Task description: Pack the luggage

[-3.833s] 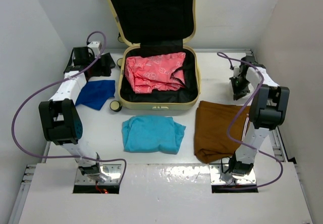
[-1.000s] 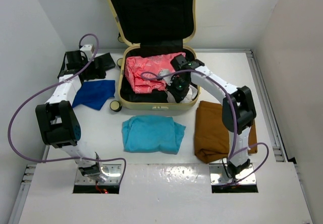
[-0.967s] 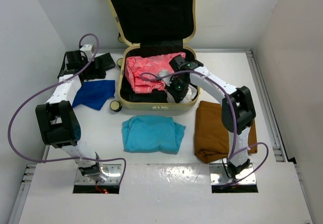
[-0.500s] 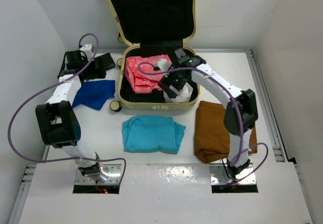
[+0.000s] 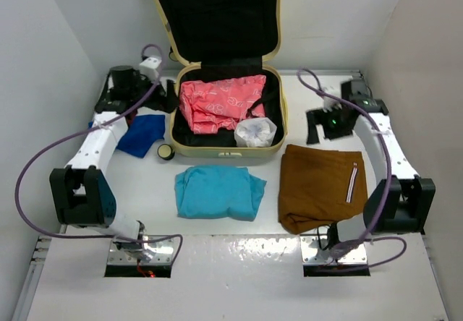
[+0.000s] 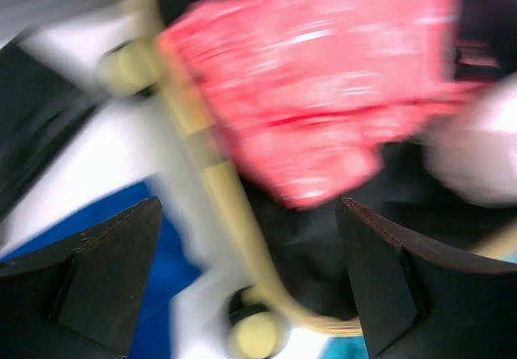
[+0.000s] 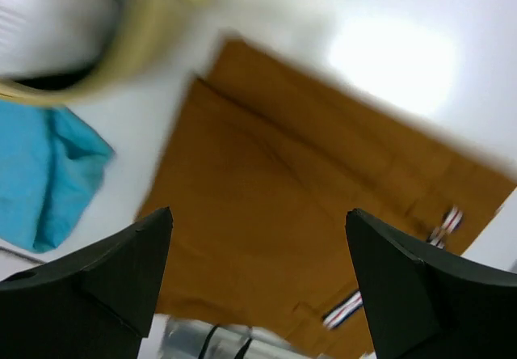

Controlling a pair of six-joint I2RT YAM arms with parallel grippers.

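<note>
Cream-yellow luggage (image 5: 224, 150) holds pink cloth (image 5: 213, 104); left claw (image 6: 248, 205) and right claw (image 7: 258, 213) both gape wide, gripping nothing.

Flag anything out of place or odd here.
Nothing looks spilled or damaged. Only the pink garment lies crumpled rather than folded in the open suitcase, beside a pale bag.

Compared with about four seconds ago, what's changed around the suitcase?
The right gripper brought a whitish bundle into the luggage, let it go in the near right corner, and pulled back to the right, jaws open. The left gripper swung nearer the luggage's left edge, empty. The pink garment, teal shirt, blue cloth and brown garment stayed put.
</note>
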